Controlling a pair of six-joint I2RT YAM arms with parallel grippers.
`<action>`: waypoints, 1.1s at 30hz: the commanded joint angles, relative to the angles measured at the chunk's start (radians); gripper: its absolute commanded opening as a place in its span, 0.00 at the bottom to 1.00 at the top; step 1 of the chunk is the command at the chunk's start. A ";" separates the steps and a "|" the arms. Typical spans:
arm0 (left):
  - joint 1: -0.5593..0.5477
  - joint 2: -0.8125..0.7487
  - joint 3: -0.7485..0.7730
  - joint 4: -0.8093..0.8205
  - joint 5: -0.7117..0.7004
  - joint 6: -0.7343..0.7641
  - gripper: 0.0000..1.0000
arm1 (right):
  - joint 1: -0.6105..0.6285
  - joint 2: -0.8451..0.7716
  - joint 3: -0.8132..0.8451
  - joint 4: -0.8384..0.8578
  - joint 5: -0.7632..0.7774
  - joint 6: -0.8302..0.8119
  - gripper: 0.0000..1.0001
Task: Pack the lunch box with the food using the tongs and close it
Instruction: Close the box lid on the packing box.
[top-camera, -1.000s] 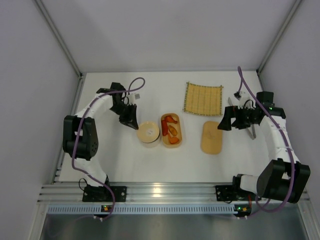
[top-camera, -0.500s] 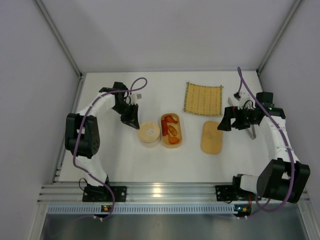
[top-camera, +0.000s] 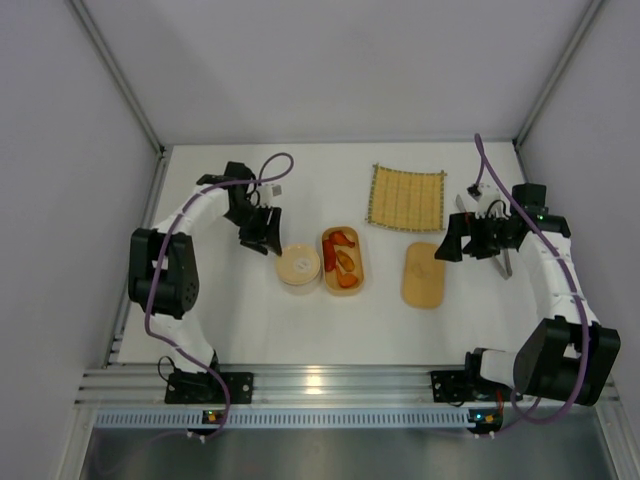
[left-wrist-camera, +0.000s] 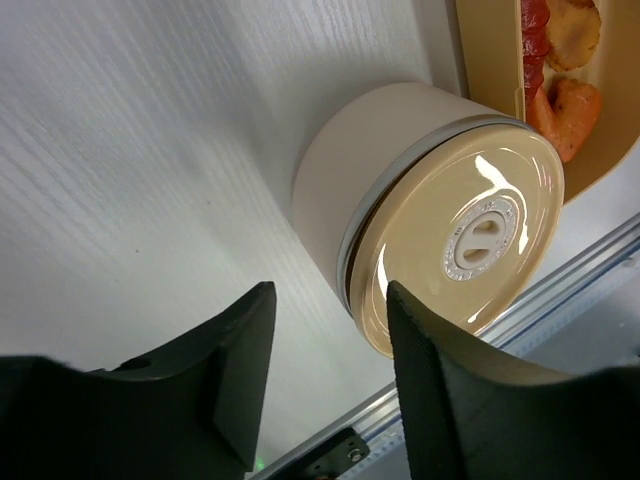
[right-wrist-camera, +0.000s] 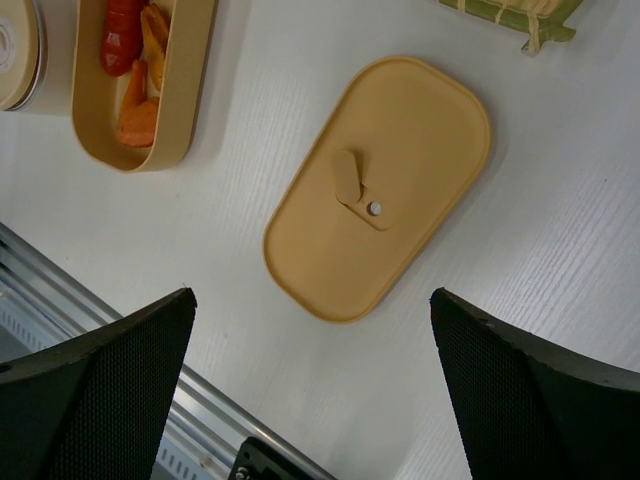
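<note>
Your left jaws are released and hold nothing, near a round pot (left-wrist-camera: 430, 200). The pot sits just beside the lunch box (top-camera: 343, 260), mid-frame, with food (top-camera: 342, 255) inside. Your right jaws gape wide near the lid (right-wrist-camera: 380, 190). Farther back lies a bamboo mat (top-camera: 406, 197). The table (top-camera: 250, 320) is white and the walls (top-camera: 330, 70) are grey.

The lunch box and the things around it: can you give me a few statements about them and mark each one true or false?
1. The lunch box is open, with food inside. True.
2. Its lid sits on the box. False: it lies flat on the table, to the right of the box.
3. A round container stands on the box's left. True.
4. The right gripper holds the lid. False: it is open above the lid and holds nothing.
5. The left gripper is open beside the round container. True.
</note>
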 joint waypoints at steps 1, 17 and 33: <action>-0.002 -0.115 0.016 0.041 -0.042 0.020 0.56 | 0.013 0.000 0.004 0.038 -0.022 0.001 0.99; -0.112 -0.288 0.030 -0.083 -0.041 0.431 0.69 | 0.013 0.007 0.005 0.035 -0.014 -0.005 0.99; -0.354 -0.188 -0.261 0.234 -0.286 0.359 0.69 | 0.016 0.007 0.008 0.025 -0.005 -0.007 0.99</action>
